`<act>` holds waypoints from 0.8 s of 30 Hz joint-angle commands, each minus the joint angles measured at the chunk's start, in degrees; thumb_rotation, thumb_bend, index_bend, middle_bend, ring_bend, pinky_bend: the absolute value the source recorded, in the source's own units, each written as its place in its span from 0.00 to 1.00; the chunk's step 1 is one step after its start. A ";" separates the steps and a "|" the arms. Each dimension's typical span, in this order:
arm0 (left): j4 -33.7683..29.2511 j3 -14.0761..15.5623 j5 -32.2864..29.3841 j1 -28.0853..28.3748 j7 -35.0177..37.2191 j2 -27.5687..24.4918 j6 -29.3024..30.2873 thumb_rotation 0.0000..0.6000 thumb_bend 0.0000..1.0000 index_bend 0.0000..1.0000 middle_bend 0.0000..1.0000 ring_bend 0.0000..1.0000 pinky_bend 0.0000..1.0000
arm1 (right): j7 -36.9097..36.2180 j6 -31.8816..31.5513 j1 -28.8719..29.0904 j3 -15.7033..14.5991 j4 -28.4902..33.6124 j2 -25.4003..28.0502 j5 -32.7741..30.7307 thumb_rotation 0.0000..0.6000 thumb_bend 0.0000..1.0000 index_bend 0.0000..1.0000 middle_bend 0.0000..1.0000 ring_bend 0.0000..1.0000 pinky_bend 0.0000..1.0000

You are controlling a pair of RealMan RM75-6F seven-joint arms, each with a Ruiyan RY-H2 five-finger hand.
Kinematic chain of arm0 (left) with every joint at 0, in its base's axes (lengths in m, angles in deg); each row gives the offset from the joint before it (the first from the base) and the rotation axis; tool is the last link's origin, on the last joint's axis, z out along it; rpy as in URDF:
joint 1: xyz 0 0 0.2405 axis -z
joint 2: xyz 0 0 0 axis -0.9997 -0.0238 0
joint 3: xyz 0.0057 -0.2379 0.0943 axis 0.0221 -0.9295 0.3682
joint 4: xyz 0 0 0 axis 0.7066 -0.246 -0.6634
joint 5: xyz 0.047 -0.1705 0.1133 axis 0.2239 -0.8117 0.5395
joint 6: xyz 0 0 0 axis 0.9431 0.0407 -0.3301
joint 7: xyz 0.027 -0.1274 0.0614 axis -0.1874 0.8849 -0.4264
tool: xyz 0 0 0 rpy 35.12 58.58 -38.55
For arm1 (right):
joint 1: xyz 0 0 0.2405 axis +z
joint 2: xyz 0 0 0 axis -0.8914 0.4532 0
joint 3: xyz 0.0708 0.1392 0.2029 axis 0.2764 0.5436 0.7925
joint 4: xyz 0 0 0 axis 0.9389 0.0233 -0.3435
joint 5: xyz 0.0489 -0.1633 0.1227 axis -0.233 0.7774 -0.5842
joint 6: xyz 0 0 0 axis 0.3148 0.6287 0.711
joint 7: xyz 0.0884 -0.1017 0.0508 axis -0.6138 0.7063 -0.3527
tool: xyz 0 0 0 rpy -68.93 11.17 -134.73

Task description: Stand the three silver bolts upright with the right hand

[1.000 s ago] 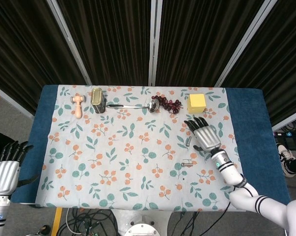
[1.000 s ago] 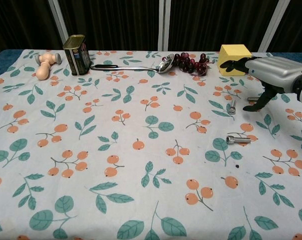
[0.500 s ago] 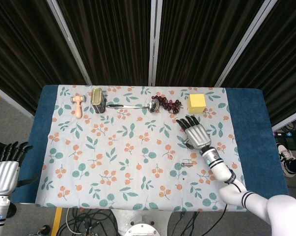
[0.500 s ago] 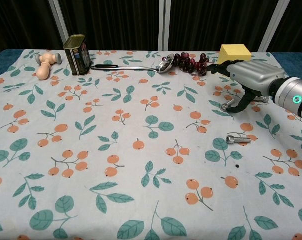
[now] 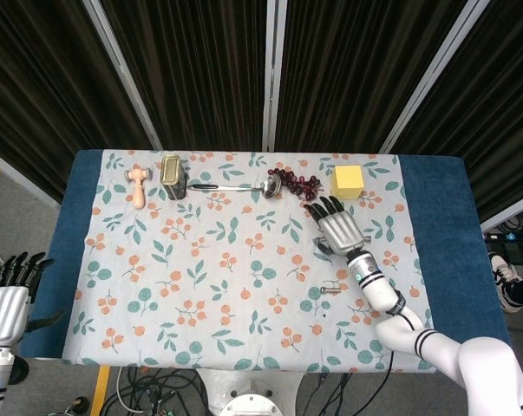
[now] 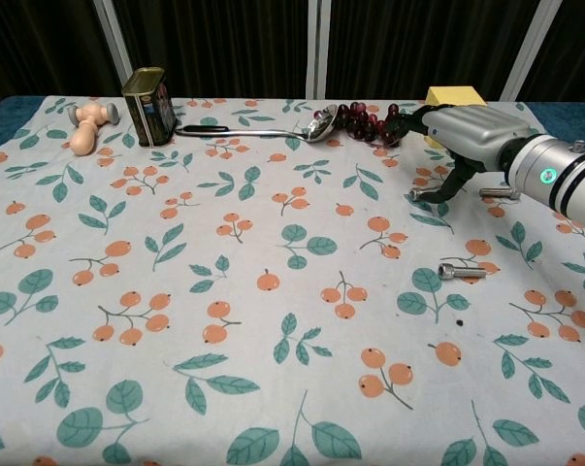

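Silver bolt now nudged by right hand, moved leftward.

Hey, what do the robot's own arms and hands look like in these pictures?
Both hands, right hand and left hand, have silver metallic backs and black fingers. The right forearm is white with black bands, and its silver wrist carries a small green light.

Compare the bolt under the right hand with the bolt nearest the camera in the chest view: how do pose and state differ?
The bolt at the right hand sits against the thumb, still on the cloth; the near bolt lies flat and untouched. The bolt by the thumb is partly hidden; the near bolt shows fully. Both are silver; neither stands upright.
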 commanded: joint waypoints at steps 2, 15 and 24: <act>-0.22 0.11 0.08 0.08 -0.05 -0.06 -0.29 1.00 0.00 0.18 0.11 0.01 0.00 | 1.45 1.98 -0.49 -0.97 3.79 4.36 -0.62 1.00 0.22 0.35 0.21 0.00 0.00; -0.87 0.08 -0.20 0.01 -0.52 -0.27 -0.58 1.00 0.00 0.17 0.11 0.01 0.00 | 1.93 3.95 0.45 -2.17 -0.37 2.87 -1.13 1.00 0.23 0.44 0.22 0.00 0.00; -0.87 0.02 -0.30 -0.11 -0.39 -0.22 -0.51 1.00 0.00 0.18 0.11 0.01 0.00 | 0.44 4.04 1.25 -2.51 -4.49 0.57 -0.57 1.00 0.24 0.47 0.23 0.00 0.00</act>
